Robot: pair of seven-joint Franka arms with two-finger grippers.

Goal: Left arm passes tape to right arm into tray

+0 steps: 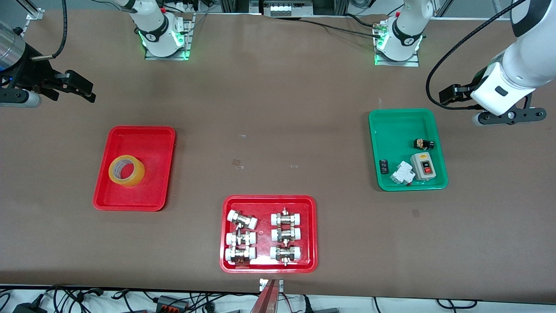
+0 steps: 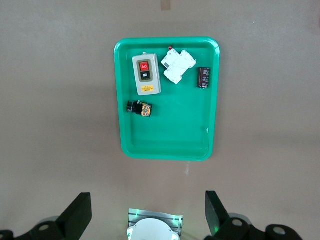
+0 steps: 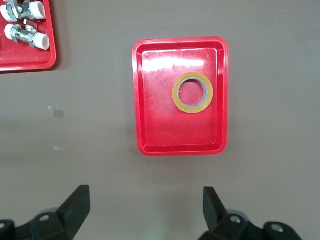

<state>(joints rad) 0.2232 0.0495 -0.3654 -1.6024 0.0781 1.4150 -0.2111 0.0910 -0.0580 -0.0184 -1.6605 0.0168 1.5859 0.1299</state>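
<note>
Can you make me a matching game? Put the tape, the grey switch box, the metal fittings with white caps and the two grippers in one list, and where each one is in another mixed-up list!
Things:
1. tape
2. grey switch box
3. white-capped metal fittings
4. left gripper and right gripper

Places or states:
A. in the green tray
B. in the red tray nearest the front camera
C. open, holding nothing
D. in the plain red tray toward the right arm's end

Pairs: 1-D, 2-A, 3-B, 4-C
</note>
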